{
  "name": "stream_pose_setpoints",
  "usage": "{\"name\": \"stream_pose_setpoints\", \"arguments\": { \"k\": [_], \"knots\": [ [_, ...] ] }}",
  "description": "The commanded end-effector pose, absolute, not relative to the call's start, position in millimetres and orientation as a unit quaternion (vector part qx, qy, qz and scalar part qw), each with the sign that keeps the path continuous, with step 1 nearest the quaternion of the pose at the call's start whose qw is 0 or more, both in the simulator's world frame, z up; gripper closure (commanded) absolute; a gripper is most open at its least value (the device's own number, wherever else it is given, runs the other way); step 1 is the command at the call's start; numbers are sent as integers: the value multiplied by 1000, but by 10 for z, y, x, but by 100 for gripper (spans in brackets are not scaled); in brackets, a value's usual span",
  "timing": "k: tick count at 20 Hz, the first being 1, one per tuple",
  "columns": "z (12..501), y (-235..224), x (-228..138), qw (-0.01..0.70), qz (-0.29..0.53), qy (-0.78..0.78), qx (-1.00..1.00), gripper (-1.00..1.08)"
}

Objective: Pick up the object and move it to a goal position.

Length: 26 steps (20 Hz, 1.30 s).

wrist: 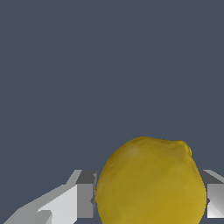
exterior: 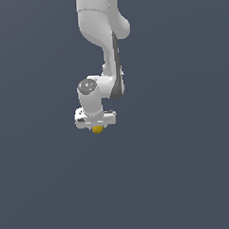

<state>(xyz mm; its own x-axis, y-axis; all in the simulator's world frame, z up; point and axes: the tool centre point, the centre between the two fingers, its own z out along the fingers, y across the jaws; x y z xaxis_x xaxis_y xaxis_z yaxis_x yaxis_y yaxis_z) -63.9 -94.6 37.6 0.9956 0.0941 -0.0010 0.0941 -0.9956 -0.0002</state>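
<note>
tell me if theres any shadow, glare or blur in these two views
Exterior view: flat render, no cast shadow under the gripper; the lemon-like object shows tiny and soft-edged. Wrist view: that object fills the lower middle of the frame with a faint pale sheen, no harsh glare; finger edges look jagged.

Yellow lemon-like object point(wrist: 151, 183), between claw point(wrist: 148, 201) fingers

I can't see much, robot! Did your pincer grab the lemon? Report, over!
Pincer shut on the lemon. Fingers press both its sides. Nothing in the way, over.
</note>
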Motion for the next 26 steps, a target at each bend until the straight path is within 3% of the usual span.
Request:
{"name": "stream_pose_setpoints", "arguments": {
  "k": [1, 17, 26],
  "knots": [
    [459, -967, -671, 0, 0, -47, -999, 108],
    [1441, -1216, -1128, 0, 0, -47, -999, 108],
    [1752, -1298, -1252, 0, 0, -47, -999, 108]
  ]
}}
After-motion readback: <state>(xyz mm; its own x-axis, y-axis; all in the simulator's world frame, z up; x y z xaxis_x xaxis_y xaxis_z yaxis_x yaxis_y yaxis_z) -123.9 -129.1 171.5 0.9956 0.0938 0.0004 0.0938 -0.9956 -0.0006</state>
